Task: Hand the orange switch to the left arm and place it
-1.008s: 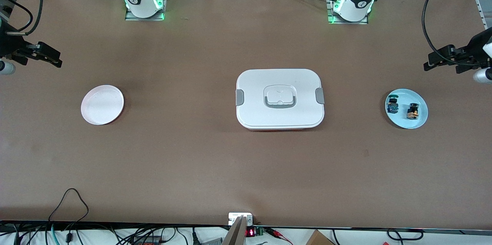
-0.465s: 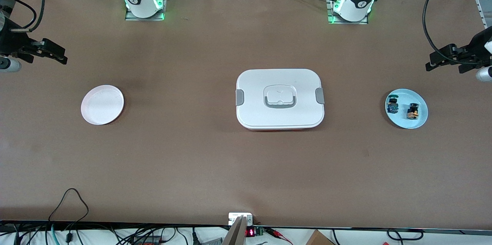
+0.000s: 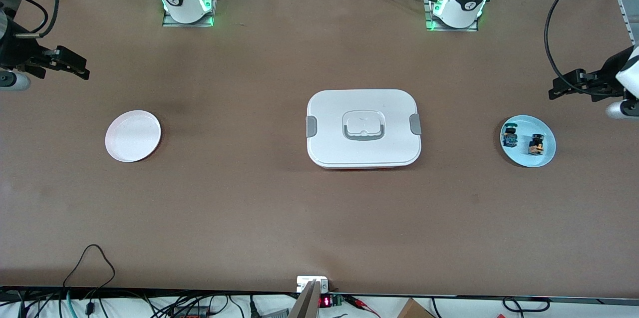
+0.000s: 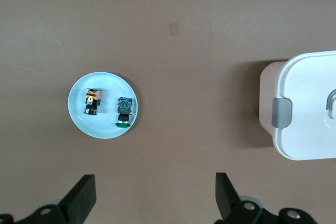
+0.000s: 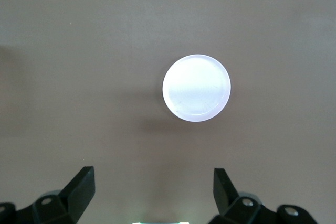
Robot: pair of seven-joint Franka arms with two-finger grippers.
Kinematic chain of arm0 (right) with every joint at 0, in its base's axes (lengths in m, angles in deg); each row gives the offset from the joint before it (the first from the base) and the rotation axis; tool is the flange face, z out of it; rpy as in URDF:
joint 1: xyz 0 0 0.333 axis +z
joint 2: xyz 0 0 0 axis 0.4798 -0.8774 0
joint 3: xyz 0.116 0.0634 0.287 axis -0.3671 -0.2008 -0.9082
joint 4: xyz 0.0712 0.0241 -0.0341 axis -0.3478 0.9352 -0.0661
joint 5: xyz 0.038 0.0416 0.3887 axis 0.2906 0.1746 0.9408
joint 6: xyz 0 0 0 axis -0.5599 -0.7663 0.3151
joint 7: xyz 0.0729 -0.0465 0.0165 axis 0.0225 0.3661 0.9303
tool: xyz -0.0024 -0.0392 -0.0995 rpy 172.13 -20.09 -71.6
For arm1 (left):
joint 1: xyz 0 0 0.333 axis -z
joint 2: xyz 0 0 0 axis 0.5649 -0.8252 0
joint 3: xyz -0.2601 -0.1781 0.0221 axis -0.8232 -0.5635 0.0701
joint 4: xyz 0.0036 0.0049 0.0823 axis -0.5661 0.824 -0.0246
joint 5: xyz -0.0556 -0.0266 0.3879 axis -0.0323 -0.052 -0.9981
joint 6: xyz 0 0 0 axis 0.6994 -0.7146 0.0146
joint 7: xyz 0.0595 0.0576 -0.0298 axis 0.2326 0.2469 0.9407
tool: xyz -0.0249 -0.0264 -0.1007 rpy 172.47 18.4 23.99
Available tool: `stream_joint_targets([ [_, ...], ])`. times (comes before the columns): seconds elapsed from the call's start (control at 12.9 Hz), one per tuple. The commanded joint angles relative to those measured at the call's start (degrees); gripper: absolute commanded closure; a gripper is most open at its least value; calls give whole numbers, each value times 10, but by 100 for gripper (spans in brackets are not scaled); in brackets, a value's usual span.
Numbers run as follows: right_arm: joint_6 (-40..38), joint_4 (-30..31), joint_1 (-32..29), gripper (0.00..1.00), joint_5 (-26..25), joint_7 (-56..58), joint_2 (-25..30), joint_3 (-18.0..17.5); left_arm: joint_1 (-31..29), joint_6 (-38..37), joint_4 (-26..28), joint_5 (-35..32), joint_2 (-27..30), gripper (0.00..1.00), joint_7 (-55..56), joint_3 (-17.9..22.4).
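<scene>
The pick-up has not begun. The orange switch lies on the blue plate toward the left arm's end of the table, beside a blue-green switch. The left gripper hovers over bare table near that plate, jaws wide and empty; the right gripper waits, also wide and empty, near the white plate. The box stands between the plates. Next, I judge, the left gripper must come over the orange switch and descend; how the switch lies is hard to tell, probably on its side.
</scene>
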Motion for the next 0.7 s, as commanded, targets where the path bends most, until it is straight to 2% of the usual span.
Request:
stream_joint_targets([
  [0.0,-11,-9,1,0,6,7,1,0,6,2,-26,-13,-35,0,-2,2],
  [0.23,-10,-9,0,0,11,5,0,1,7,3,-60,-14,-54,0,-1,1],
  [0.62,-9,-8,1,0,11,4,1,1,0,8,-84,-20,-52,0,0,3],
])
